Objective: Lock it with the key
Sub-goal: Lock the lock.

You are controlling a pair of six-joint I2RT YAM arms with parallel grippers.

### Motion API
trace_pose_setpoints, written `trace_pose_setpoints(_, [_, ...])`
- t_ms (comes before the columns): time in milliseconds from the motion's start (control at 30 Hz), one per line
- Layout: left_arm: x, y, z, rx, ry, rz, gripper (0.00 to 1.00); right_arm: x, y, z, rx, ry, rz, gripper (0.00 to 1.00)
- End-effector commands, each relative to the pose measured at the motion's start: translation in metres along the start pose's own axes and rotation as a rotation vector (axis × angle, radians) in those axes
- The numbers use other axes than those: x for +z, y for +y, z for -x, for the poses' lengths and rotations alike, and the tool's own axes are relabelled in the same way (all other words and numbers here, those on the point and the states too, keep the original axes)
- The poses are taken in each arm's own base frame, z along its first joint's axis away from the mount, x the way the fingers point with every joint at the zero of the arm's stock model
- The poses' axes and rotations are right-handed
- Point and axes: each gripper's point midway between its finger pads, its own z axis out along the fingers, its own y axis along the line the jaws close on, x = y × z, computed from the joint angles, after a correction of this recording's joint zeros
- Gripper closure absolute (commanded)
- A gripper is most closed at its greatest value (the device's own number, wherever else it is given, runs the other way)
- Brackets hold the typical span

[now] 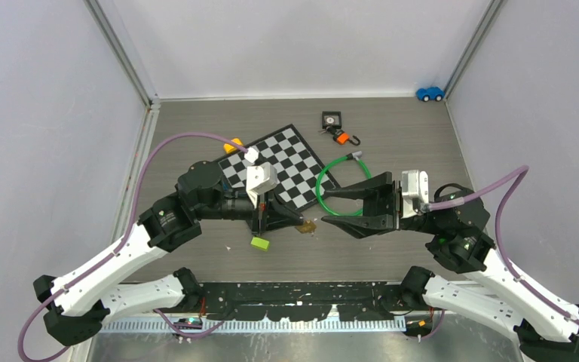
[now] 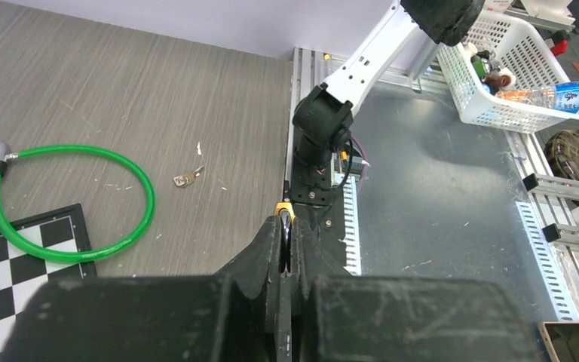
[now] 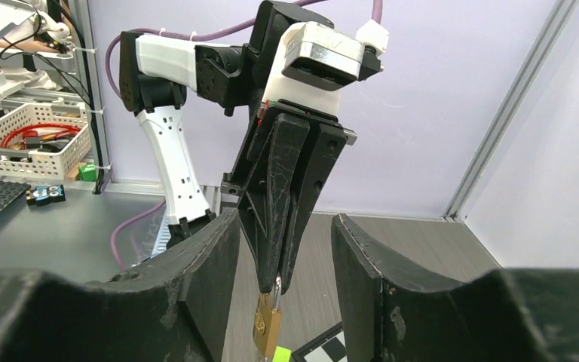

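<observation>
My left gripper (image 1: 295, 220) is shut on the shackle of a small brass padlock (image 1: 306, 225), which hangs below its fingertips above the table. In the left wrist view only a brass sliver of the padlock (image 2: 285, 209) shows between the closed fingers (image 2: 271, 249). A small key (image 2: 187, 178) lies on the table between the green cable and the near edge; it is hidden in the top view. My right gripper (image 1: 337, 213) is open and empty, facing the padlock (image 3: 268, 323) from the right, its fingertips stopping short of it.
A green cable lock (image 1: 332, 181) lies partly on a chessboard (image 1: 279, 162). A green block (image 1: 259, 243) sits below the left gripper. A black lock (image 1: 332, 121) with an orange clip (image 1: 344, 138), a blue toy car (image 1: 430, 93) and a yellow piece (image 1: 233, 145) lie farther back.
</observation>
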Motion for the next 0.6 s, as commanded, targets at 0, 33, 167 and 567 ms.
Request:
trace_pose_setpoints(0, [-0.007,-0.004,0.015,0.019,-0.051,0.008,1.00,0.003,-0.004,0.002,0.020,-0.015,-0.021,0.46])
trace_pose_setpoints(33, [-0.008,-0.004,0.017,0.025,-0.057,0.015,1.00,0.001,-0.005,-0.002,0.029,0.001,-0.027,0.46])
trace_pose_setpoints(167, [-0.016,0.004,0.028,0.061,-0.129,0.088,1.00,-0.002,-0.008,-0.015,0.088,0.039,-0.066,0.44])
trace_pose_setpoints(567, [-0.046,-0.016,0.071,0.180,-0.396,0.081,1.00,-0.005,-0.006,-0.018,0.184,0.061,-0.089,0.45])
